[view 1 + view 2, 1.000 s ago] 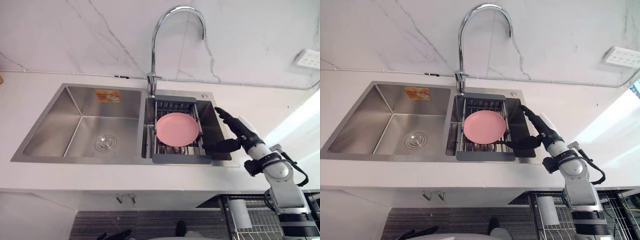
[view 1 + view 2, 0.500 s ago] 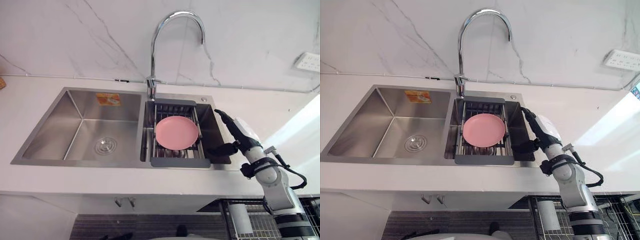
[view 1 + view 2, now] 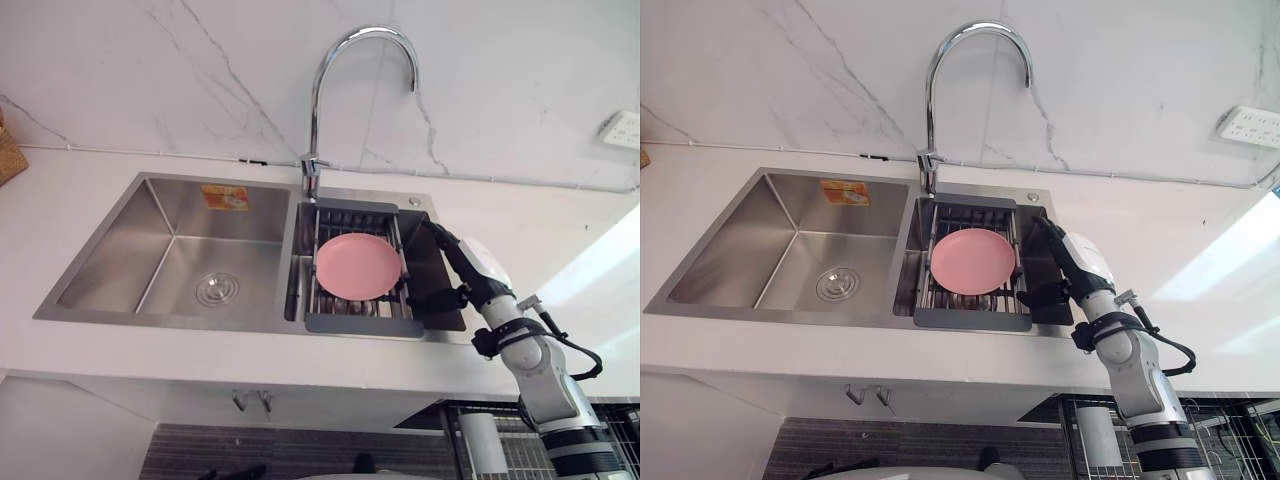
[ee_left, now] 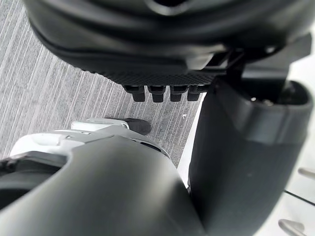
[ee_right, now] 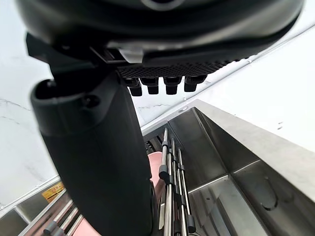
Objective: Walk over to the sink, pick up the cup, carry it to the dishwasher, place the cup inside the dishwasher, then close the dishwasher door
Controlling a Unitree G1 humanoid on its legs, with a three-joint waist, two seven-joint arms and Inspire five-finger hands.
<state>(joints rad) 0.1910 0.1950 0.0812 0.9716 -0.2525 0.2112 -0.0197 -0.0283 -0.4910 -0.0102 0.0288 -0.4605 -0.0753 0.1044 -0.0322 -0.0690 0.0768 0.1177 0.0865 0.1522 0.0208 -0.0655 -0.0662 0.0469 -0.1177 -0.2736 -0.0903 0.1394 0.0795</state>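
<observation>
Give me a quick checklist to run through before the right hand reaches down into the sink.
1. Right hand open: ok, fingers straight, thumb apart.
2. Right hand over the sink's right basin: ok, beside the rack.
3. Right hand free: ok, it holds nothing.
4. Cup located: cannot tell; the rack carries a pink plate.
5. Left hand free: ok, open, above the floor.
6. Faucet out of the way: ok, it arches up behind the rack.
</observation>
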